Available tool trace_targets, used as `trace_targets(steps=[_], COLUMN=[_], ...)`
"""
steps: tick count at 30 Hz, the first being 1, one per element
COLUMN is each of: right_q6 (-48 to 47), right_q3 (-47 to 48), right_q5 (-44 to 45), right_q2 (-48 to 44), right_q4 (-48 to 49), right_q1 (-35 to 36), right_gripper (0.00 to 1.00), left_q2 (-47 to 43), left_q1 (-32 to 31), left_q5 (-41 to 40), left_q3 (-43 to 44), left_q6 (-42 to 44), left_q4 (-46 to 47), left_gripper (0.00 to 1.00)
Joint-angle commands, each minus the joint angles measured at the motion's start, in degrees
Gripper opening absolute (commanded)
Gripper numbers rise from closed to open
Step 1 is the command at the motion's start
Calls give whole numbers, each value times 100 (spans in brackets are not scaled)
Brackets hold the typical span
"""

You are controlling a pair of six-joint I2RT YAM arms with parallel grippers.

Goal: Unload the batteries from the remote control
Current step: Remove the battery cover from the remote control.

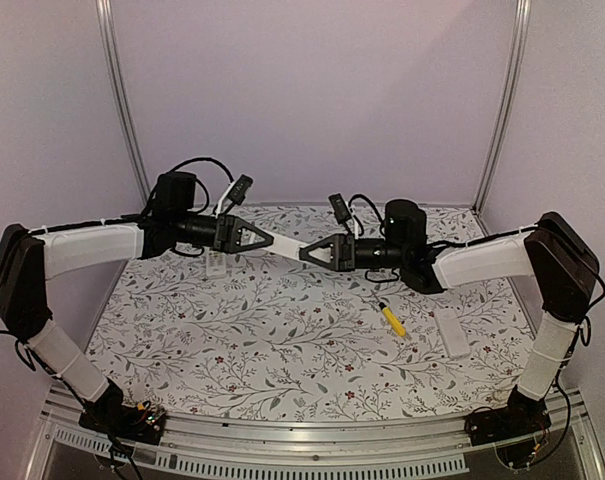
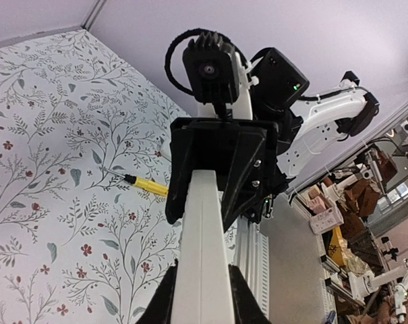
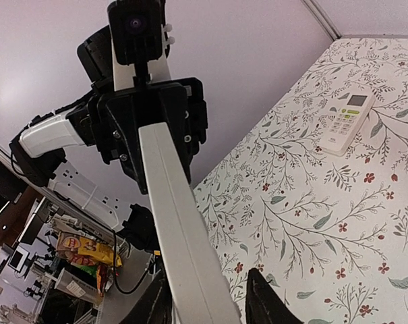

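Surface (image 1: 282, 345): white sheet with grey leaf and red flower print, metal rail (image 1: 312, 432) along the near edge. Pale lilac walls (image 1: 312, 90), metal posts (image 1: 122, 110) at the far corners. Remote (image 1: 288, 246) held in air over far middle: left claw (image 1: 272, 241) narrow, clamped on one end; right claw (image 1: 304, 251) around the other, grip can't tell. Batteries not made out. On surface: second remote (image 1: 215, 263) far left, yellow tool (image 1: 392, 320) and white slab (image 1: 450, 332) right.
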Motion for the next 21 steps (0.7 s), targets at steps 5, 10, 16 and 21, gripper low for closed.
trace_targets(steps=[5, 10, 16, 21], right_q6=[222, 238, 292, 309], right_q3=[-356, -404, -463, -546], right_q5=[193, 166, 155, 196], right_q2=[-254, -268, -286, -338], right_q4=[36, 56, 96, 106], right_q1=[-254, -273, -273, -286], right_gripper=[41, 41, 40, 36], left_q2=[-94, -100, -160, -263], left_q1=[-39, 28, 112, 191], left_q5=[-233, -237, -391, -569], left_q3=[145, 145, 129, 83], left_q6=[324, 293, 273, 268], left_q4=[-285, -277, -277, -255], left_gripper=[0, 0, 0, 0])
